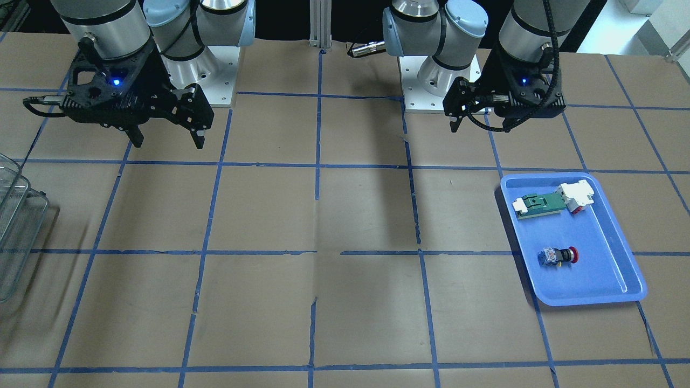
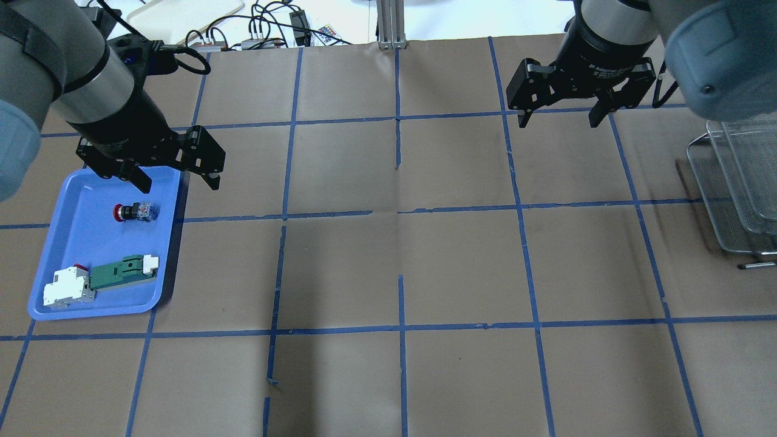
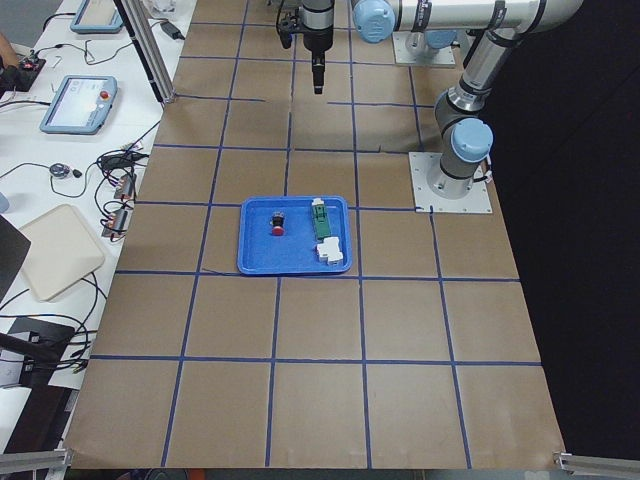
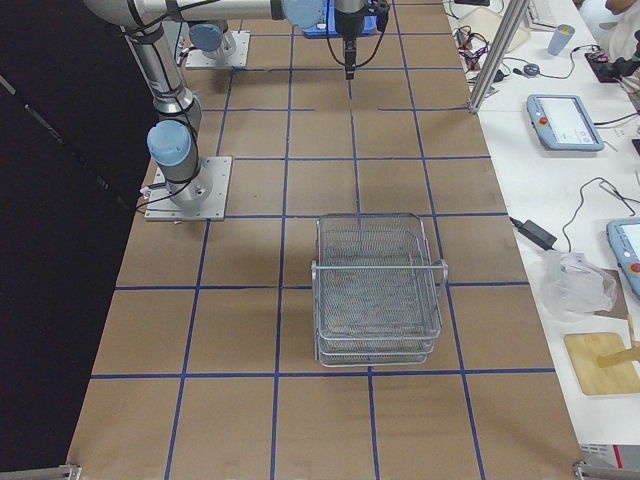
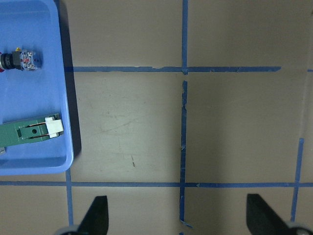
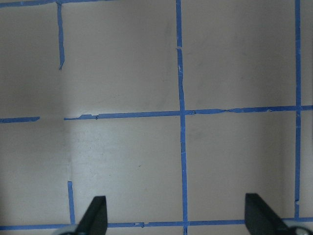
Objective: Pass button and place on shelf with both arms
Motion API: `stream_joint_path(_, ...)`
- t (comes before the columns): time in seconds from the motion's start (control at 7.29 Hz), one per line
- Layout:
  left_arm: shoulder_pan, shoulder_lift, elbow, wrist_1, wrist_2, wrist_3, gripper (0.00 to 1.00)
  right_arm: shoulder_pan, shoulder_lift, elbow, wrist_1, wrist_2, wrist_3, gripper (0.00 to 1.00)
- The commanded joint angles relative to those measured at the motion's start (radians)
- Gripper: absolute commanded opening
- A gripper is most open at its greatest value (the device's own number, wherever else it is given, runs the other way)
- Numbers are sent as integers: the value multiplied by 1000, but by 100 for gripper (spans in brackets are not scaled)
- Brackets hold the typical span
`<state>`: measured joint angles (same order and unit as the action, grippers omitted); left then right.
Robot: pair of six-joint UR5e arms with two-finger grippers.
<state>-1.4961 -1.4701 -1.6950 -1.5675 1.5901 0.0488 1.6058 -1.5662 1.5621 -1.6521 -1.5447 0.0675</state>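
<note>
You have button (image 2: 135, 212) lying on side in blue tray (image 2: 73, 243), apart from green-and-white part (image 2: 121, 273). Your left tool (image 2: 178, 181) hangs released beside tray; right tool (image 2: 559, 120) released too, above counter (image 2: 461, 261), shelf (image 2: 740, 182) at counter's right end

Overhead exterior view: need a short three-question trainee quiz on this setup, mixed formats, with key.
1. True or false: the small red-capped push-button switch lies in the blue plastic tray.
2. The black two-finger left gripper is: A) open and empty, B) shut on the button, C) shut and empty.
3. Fill in: the silver-grey wire-mesh shelf stands on the robot's ___ side.
Key: 1 true; 2 A; 3 right.
</note>
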Motion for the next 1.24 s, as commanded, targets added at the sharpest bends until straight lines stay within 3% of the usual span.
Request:
stream_joint_path(0.0, 36, -10, 0, 3, 2, 0, 100, 0, 0, 1, 0, 0, 0, 100)
stream_joint_path(0.41, 256, -65, -6, 133, 8, -18, 100, 0, 0, 3, 0, 0, 0, 100)
stream_joint_path(0.69, 432, -102, -3, 144, -1, -26, 100, 0, 0, 3, 0, 2, 0, 100)
stream_joint_path(0.82, 470, -139, -5, 197, -5, -50, 100, 0, 0, 4, 0, 2, 0, 100)
stream_joint_path(1.1, 535, -225, -2, 303, -8, -298, 100, 0, 0, 4, 2, 2, 0, 100)
